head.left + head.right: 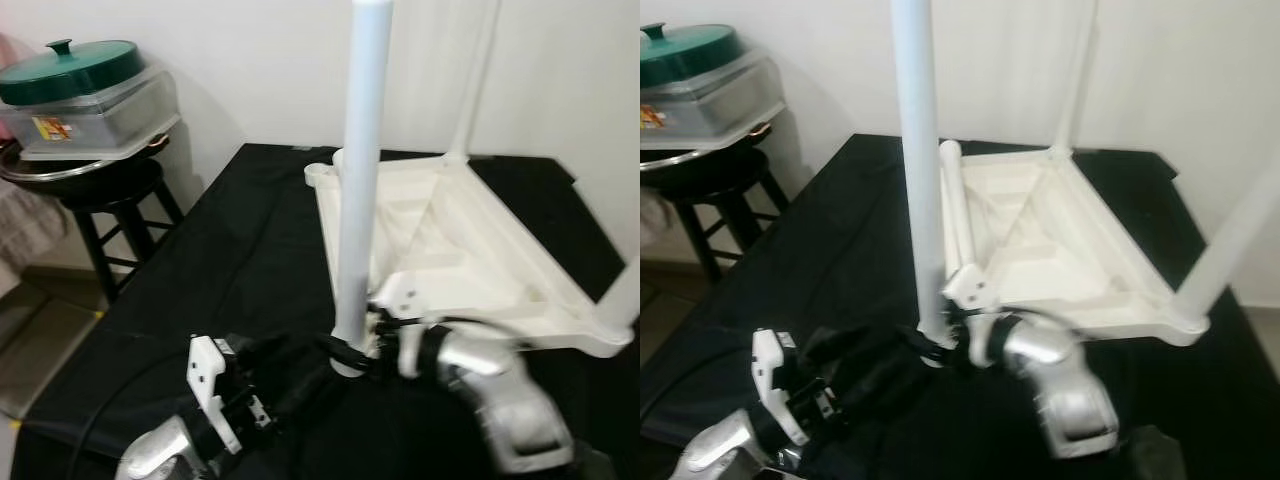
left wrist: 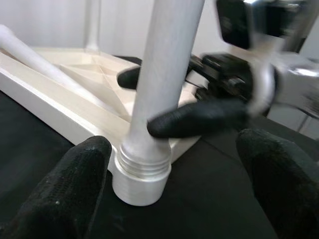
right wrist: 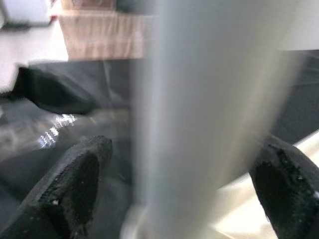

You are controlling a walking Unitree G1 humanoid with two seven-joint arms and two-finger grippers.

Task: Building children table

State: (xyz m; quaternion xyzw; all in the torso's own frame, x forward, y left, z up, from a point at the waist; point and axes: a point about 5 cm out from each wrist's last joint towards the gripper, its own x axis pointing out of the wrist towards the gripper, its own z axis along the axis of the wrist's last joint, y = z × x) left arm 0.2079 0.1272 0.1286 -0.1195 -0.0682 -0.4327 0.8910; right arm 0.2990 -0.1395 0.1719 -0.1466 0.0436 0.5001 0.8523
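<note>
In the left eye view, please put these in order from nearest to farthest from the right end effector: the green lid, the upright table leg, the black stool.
1. The upright table leg: the right end effector holds it near its base.
2. The black stool: far off on the robot's left, beside the black cloth.
3. The green lid: on top of the clear container on that stool, slightly farther.

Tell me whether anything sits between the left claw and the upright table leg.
The right claw's finger does. The left claw is open short of the leg base on the black cloth; the right claw's finger touches the leg higher up.
</note>
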